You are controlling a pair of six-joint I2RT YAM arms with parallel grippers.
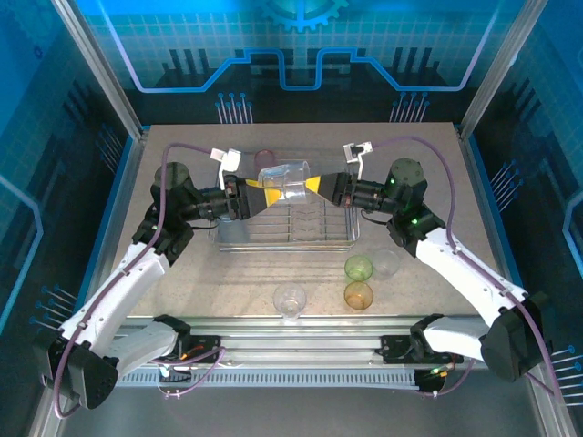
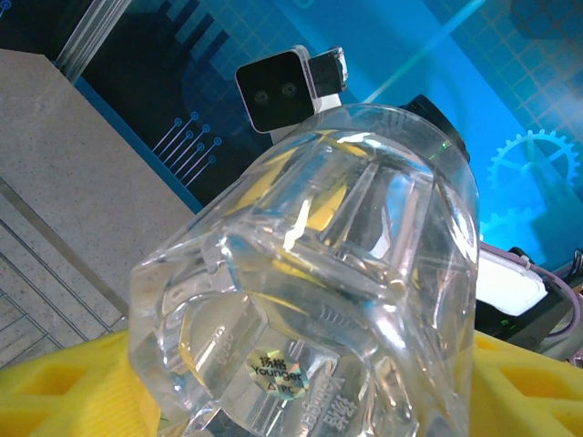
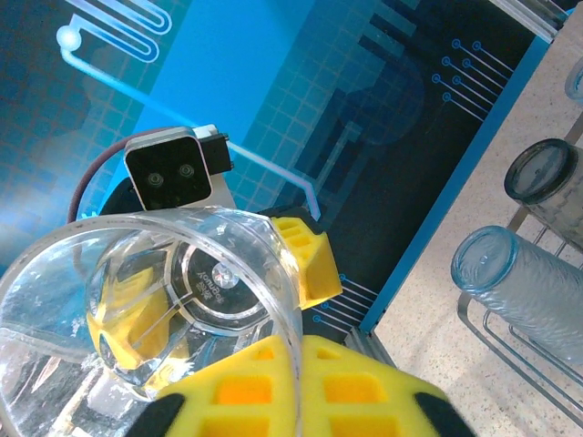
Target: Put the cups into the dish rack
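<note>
A clear cup [image 1: 284, 179] hangs sideways over the dish rack [image 1: 282, 238], mid-table toward the far edge. The left gripper [image 1: 258, 196] pinches its base and the right gripper [image 1: 314, 186] nips its rim wall. It looks like light, stiff, slippery plastic; the base seems the surer hold.

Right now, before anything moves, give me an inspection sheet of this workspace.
Surface: grey speckled table.
Job's things: dish rack at centre; held clear cup above it; grey cup and blue cup in the rack; pink cup behind; green cup, orange cup, front clear cup, right clear cup on the table.
Clutter: nothing seen.
End effectors: left end effector and right end effector both shut on the held clear cup.
Cables: purple cables loop above each arm.
Surroundings: blue printed panels, metal frame.
</note>
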